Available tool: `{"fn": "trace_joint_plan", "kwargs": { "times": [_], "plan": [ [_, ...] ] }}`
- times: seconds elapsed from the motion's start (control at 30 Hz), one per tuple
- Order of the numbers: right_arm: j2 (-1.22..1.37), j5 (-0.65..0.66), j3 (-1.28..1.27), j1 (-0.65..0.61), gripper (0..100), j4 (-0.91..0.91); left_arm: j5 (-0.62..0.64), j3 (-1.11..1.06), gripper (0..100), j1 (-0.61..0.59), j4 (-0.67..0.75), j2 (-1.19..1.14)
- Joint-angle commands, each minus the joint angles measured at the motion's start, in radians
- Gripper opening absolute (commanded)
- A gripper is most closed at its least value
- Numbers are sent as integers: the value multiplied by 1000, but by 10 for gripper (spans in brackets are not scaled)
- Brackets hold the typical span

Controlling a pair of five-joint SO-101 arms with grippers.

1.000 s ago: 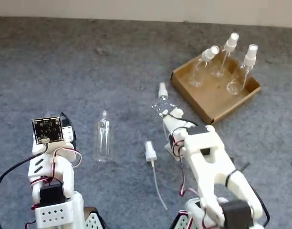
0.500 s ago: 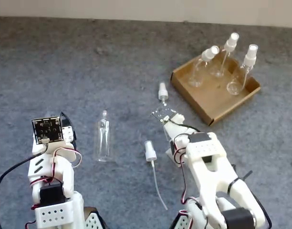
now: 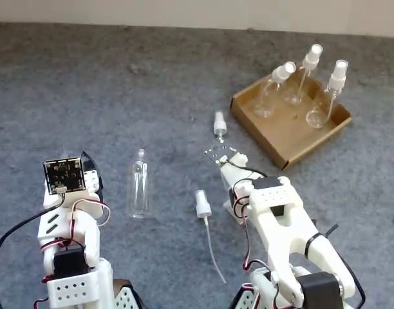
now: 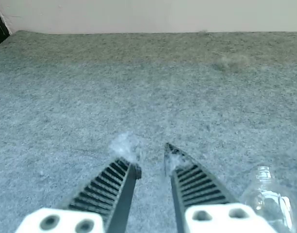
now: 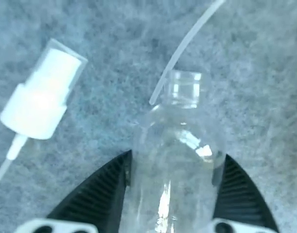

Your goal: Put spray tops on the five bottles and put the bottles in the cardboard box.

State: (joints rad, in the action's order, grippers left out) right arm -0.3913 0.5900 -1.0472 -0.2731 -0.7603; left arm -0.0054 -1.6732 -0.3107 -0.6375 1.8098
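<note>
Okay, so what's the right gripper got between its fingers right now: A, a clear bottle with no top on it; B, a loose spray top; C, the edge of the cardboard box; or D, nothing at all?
A: in the right wrist view the right gripper is closing on a clear bottle whose neck is open, and a loose spray top lies beside it.

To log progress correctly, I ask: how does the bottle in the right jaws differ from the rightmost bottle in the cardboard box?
The bottle in the right jaws has an open neck, no spray top; the boxed bottle wears a white spray top. The open bottle is between the jaws of the right gripper, outside the cardboard box; the boxed bottle stands free inside it. Both are clear.
</note>
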Motion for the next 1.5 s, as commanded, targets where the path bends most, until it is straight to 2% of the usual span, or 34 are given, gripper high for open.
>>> {"fn": "trace_joint_plan", "kwargs": {
  "times": [0.0, 0.27, 0.33, 0.5, 0.7, 0.8, 1.0, 1.23, 1.3, 1.47],
  "plan": [
    [-12, 5, 59, 12, 170, 15, -8, -16, 46, 22, 18, 12],
    [-16, -5, 59, 13, 166, 13, -8, -16, 46, 22, 18, 12],
    [-51, -64, 59, 15, 166, 13, -8, -16, 46, 24, 18, 12],
    [-246, -166, 50, 15, 166, 13, -8, -16, 49, 76, 20, 12],
    [-536, -167, -1, 13, 166, -186, -8, -16, 50, 110, 21, 12],
    [-662, -167, -13, 13, 166, -205, -8, -16, 50, 116, 21, 12],
    [-839, -307, -102, 15, 166, -199, -8, -18, 50, 217, 18, 12],
    [-912, -322, -179, 59, 166, -194, -3, -22, 46, 234, 18, 12],
    [-914, -334, -214, 79, 166, -162, -2, -21, 46, 231, 18, 12],
    [-914, -473, -317, 131, 166, -16, -2, 1, 46, 234, -32, 12]
  ]
}}
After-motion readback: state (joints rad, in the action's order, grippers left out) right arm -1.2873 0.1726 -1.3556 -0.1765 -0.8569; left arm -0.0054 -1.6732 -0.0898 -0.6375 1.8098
